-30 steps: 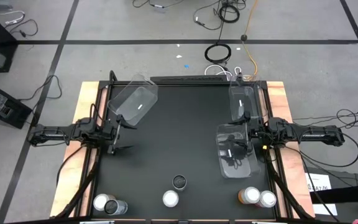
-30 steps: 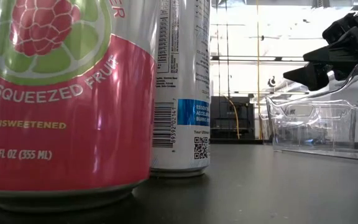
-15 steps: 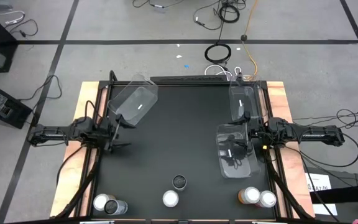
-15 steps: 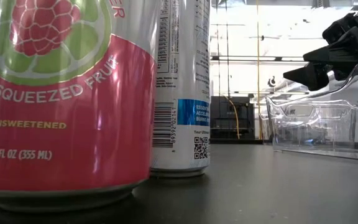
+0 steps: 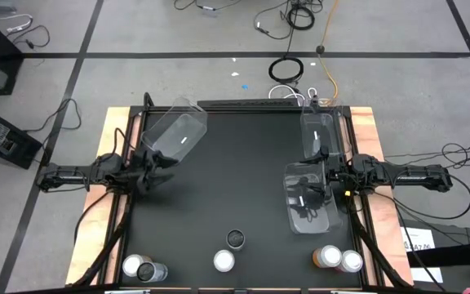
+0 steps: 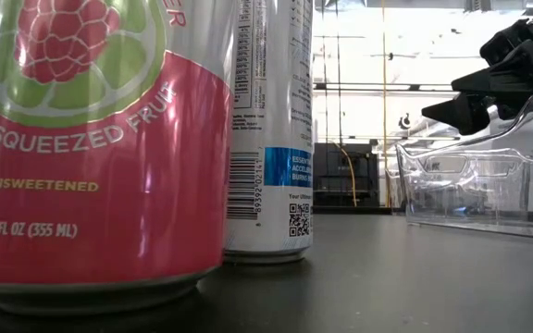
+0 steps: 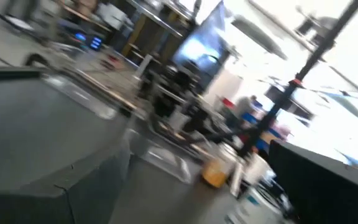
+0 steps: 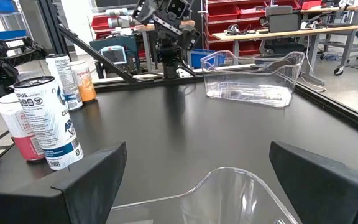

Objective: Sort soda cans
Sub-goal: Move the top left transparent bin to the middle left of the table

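Observation:
Several soda cans stand upright along the table's near edge: two at the left (image 5: 141, 268), a silver-topped one (image 5: 223, 261) and a dark-topped one (image 5: 235, 238) in the middle, two at the right (image 5: 339, 259). The low view shows a pink can (image 6: 91, 148) and a white can (image 6: 271, 129) up close. My left gripper (image 5: 161, 167) hovers open at the table's left side, beside the far-left clear bin (image 5: 176, 135). My right gripper (image 5: 307, 181) hovers open at the right side, its fingers (image 8: 73, 180) above the end of a clear bin (image 5: 310, 204).
A third clear bin (image 5: 317, 135) lies at the far right. The middle of the black mat (image 5: 235, 180) is bare. Wooden strips run along both sides of the table. Cables lie on the floor beyond the far edge.
My left gripper has rolled about its own pointing line while staying in place, so its fingers, which lay spread side by side, now stand tilted. It has stayed open.

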You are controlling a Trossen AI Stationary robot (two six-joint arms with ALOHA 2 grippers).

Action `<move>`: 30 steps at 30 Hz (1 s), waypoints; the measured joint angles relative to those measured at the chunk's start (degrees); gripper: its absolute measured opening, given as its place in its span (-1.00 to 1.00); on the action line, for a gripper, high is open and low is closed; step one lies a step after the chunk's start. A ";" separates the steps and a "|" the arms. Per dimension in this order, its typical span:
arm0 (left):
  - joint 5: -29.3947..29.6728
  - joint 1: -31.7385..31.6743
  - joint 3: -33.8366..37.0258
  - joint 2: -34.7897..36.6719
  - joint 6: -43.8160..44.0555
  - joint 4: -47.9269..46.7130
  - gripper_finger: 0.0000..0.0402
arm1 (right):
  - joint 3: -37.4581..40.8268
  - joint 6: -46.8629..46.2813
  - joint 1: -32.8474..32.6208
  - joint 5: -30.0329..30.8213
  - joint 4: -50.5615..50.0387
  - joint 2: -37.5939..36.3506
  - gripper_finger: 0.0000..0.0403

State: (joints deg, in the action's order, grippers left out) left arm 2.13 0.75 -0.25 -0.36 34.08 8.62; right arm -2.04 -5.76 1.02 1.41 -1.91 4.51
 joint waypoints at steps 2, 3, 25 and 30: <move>2.32 0.00 0.00 0.00 -0.03 0.00 0.96 | 0.00 0.00 0.00 0.00 0.00 0.00 0.93; 3.52 0.00 0.00 0.00 -0.15 -0.02 0.96 | 0.00 0.02 0.02 0.00 0.00 0.00 0.93; 18.47 0.00 -24.06 -15.64 -9.13 -22.08 0.95 | 0.01 0.01 0.01 0.00 0.00 0.01 0.93; 22.83 -0.54 -34.84 -28.57 -13.79 -32.08 0.95 | 0.00 0.00 0.01 0.00 0.00 0.00 0.93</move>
State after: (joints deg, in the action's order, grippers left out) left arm 24.96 0.21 -35.09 -28.93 20.28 -23.46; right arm -2.04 -5.76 1.02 1.41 -1.92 4.52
